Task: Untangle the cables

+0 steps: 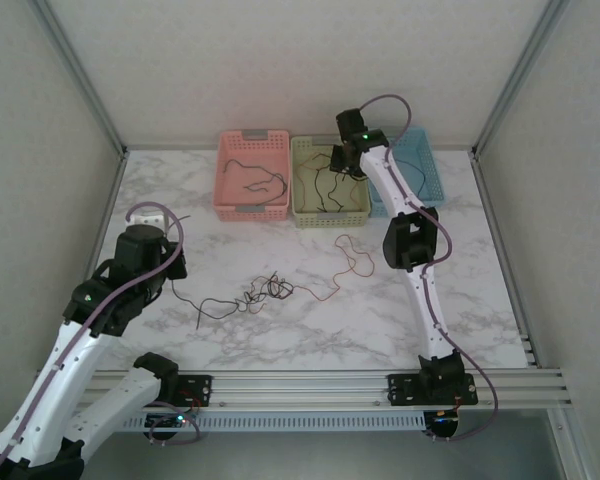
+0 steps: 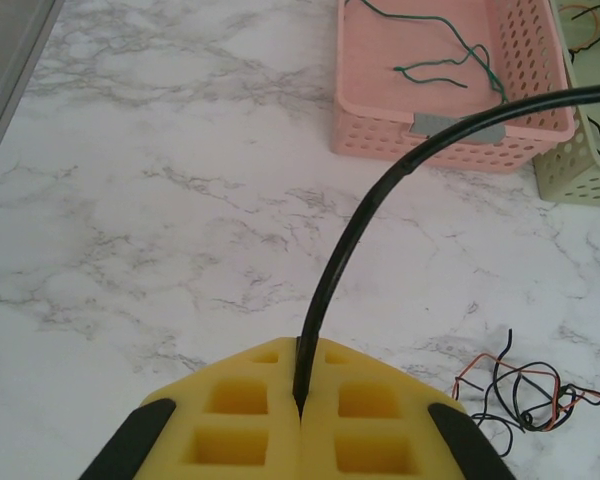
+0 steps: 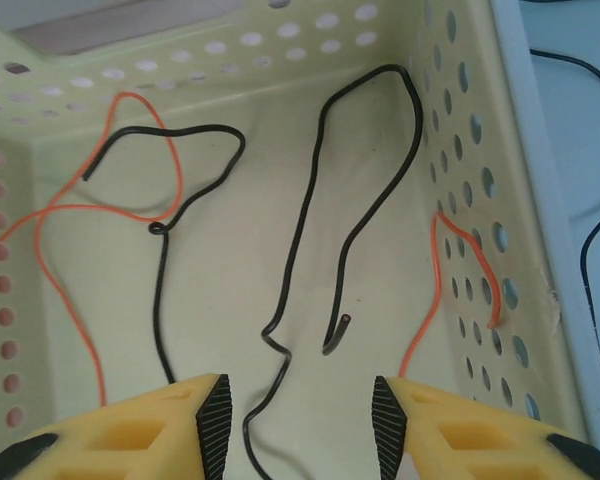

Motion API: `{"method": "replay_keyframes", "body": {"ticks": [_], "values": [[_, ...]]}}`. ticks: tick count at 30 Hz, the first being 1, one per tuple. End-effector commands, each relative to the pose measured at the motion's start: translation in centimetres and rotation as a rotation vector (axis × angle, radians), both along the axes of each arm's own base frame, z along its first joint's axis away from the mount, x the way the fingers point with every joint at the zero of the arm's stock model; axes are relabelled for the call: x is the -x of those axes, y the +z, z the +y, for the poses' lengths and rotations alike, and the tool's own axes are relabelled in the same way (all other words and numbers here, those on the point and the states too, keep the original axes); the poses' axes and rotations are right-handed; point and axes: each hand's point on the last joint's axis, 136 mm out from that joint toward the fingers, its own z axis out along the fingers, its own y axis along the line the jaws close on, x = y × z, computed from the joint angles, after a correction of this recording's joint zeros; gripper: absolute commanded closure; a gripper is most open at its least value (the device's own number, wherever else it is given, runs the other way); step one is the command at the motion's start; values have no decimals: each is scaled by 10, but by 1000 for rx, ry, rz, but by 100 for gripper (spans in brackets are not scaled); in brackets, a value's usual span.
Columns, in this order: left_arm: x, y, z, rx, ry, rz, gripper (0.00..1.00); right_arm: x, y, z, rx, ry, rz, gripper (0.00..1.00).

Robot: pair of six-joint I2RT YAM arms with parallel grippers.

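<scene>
A tangle of black and red-orange cables (image 1: 260,292) lies mid-table, also seen in the left wrist view as a tangle (image 2: 525,390) at the lower right. From it a black cable (image 2: 380,200) runs up into my left gripper (image 2: 300,405), whose yellow fingers are shut on it; the left gripper (image 1: 152,218) hovers over the table's left side. A thin brown-orange cable (image 1: 345,265) lies loose to the tangle's right. My right gripper (image 3: 300,410) stands open inside the green basket (image 1: 330,208), over a black cable (image 3: 370,180) lying on its floor. The right gripper (image 1: 340,160) grips nothing.
A pink basket (image 1: 230,208) at the back holds a green cable (image 2: 450,65). The green basket also holds another black cable (image 3: 165,260) and orange ones (image 3: 80,210). A blue basket (image 1: 430,165) stands at the far right, with a black cable (image 3: 590,250) inside.
</scene>
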Motion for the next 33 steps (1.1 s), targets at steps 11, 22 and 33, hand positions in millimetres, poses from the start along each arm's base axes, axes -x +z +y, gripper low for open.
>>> {"method": "replay_keyframes", "body": {"ticks": [11,22,33], "values": [[-3,-5,-7,4,-29,15,100,-13,-45,6,-4,-27,12,57],[-3,-7,-7,1,-32,23,100,-27,-56,17,-79,-19,-13,73],[-4,-8,-8,1,-34,27,100,-27,16,34,-135,64,-125,100]]}}
